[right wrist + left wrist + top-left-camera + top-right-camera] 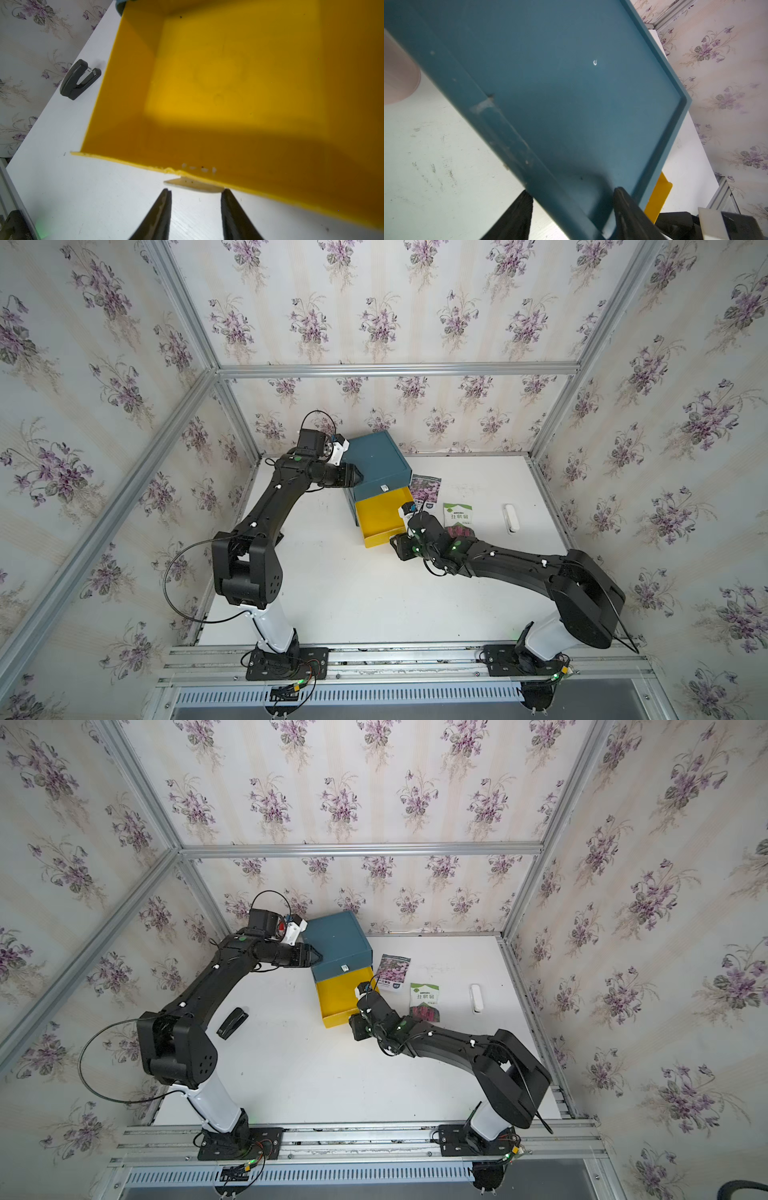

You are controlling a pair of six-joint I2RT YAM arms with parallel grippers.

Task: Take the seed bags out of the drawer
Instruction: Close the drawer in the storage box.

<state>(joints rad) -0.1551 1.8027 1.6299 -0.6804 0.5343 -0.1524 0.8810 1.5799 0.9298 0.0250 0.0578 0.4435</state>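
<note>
The whole cell is done up in old-school wallpaper (395, 302), cream stripes with bunches of purple violets, same on all three walls (665, 886). Bare aluminium profiles (395, 369) run up the corners, and one crosses the back wall. The bench (374, 601) is plain white. Up close in the left wrist view it's scuffed with little grey marks (436, 166). Along its front edge there are metal rails (395, 655), with a slotted grey strip (353, 697) just past them. The light's soft and even, with only faint shadows on the white.

Table (374, 593) bears cabinet (376, 460), purple seed bag (424, 489), green-topped seed bag (457, 516), stapler (232, 1022), white bar (511, 518).
</note>
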